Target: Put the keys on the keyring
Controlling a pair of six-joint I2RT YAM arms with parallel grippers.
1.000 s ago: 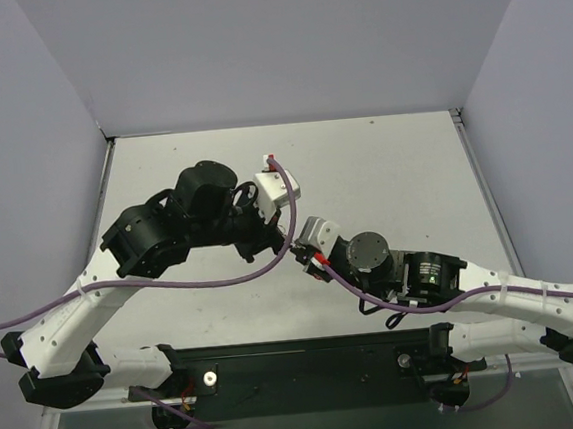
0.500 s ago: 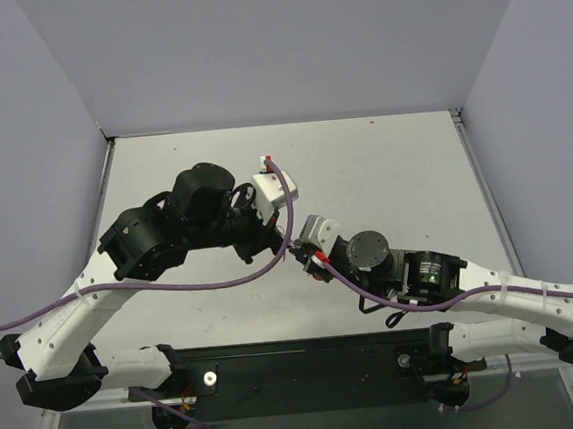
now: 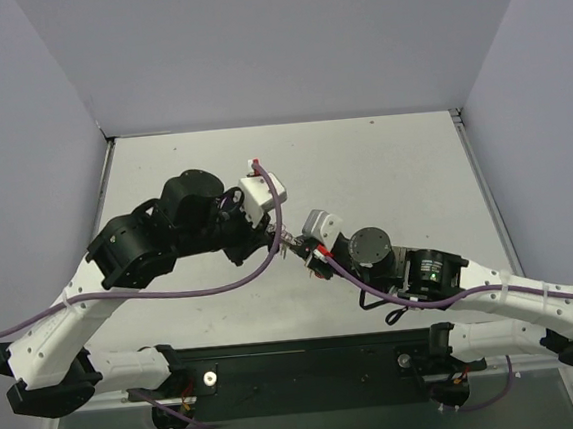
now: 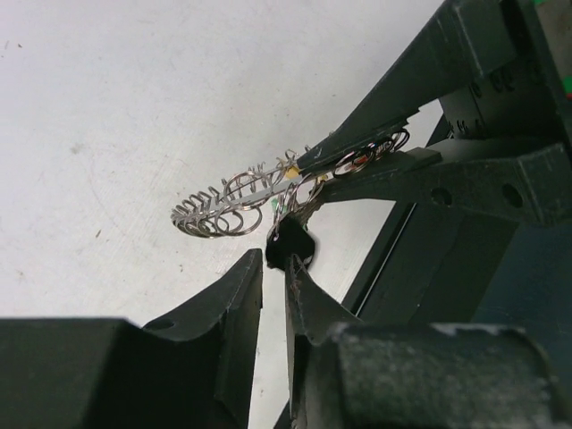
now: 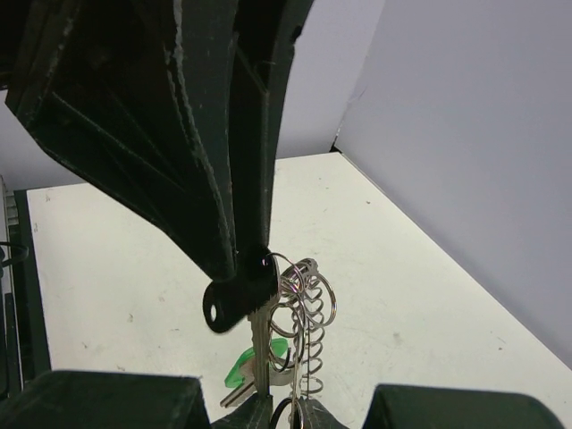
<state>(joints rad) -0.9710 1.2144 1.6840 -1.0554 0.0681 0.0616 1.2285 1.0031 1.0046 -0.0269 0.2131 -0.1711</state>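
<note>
The keyring (image 4: 219, 210) is a grey wire coil with several small split rings on it, held above the table. My right gripper (image 5: 290, 416) is shut on its lower end; its fingers (image 4: 375, 125) come in from the upper right in the left wrist view. My left gripper (image 4: 275, 264) is slightly open at a black key head (image 4: 288, 248), right beside the coil. In the right wrist view the left fingers (image 5: 223, 179) come down from above and are slightly apart at the black key (image 5: 234, 302). A green key (image 5: 255, 365) hangs below. The grippers meet mid-table (image 3: 287, 243).
The white table (image 3: 393, 165) has grey walls at the back and on both sides. A black rail (image 3: 309, 358) runs along the near edge by the arm bases. Purple cables (image 3: 222, 280) trail from both wrists.
My left arm has swung a little to the left and its wrist has turned, while its gripper stays at the keyring. The right arm has barely moved.
</note>
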